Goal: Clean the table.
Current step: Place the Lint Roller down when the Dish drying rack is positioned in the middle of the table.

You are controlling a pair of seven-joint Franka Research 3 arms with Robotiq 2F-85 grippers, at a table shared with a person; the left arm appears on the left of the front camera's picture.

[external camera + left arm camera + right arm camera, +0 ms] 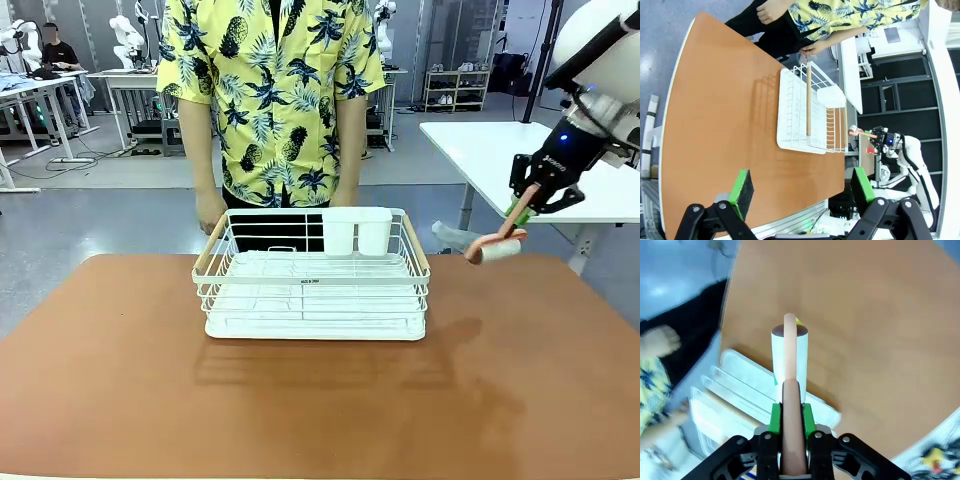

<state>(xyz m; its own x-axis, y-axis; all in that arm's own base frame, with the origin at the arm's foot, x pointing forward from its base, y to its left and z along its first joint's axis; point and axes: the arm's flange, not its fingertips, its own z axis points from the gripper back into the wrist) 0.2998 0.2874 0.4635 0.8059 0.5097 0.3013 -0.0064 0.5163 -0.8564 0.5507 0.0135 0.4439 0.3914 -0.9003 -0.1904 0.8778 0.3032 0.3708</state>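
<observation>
Reddish-brown table (320,410). White wire rack (315,290) with pale wooden rails, two white cups (357,230) inside. Yellow shirt (270,90), dark blue leaf-and-pineapple print. Salmon-pink handle (790,405) on white roller (789,357), between green pads (774,417).

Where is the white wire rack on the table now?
Front view: the rack stands mid-table, toward the far edge, before the person.

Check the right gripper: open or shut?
Shut. The right gripper has both green pads pressed against a pinkish handle with a white roller head, held in the air beside the wire rack.
</observation>
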